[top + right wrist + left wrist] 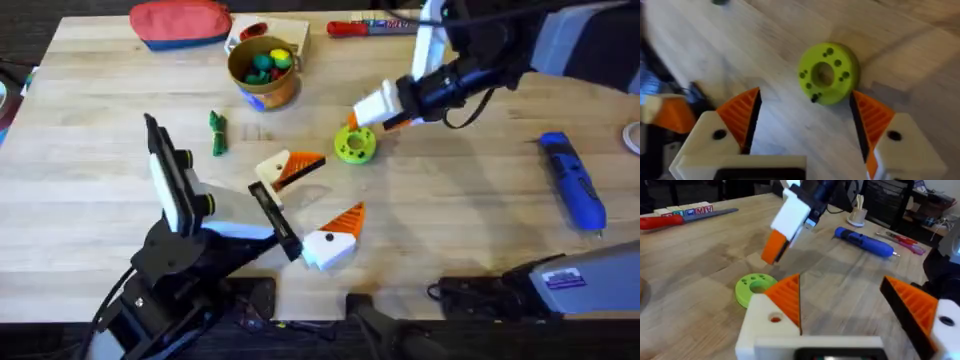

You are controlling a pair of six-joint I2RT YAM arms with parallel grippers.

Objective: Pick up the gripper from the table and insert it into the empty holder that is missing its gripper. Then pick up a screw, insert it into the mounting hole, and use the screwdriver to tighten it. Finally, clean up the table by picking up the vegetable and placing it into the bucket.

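Item: small yellow-green plastic disc (297,168) on wooden bench (470,230); we judge it light, rigid—grip flat sides. Right claw (805,125) wide, empty.

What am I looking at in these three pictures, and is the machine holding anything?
These are two robot arms at a wooden table. One picture looks down from above. The other two come from a camera on each arm's wrist, so that arm's white-and-orange fingers show up close. The left hand is open and holds nothing. The right hand is open too, above a yellow-green disc with holes. Also on the table are a small green toy vegetable, a bucket of colourful toys, a blue powered screwdriver, a red-handled screwdriver and a red pouch.
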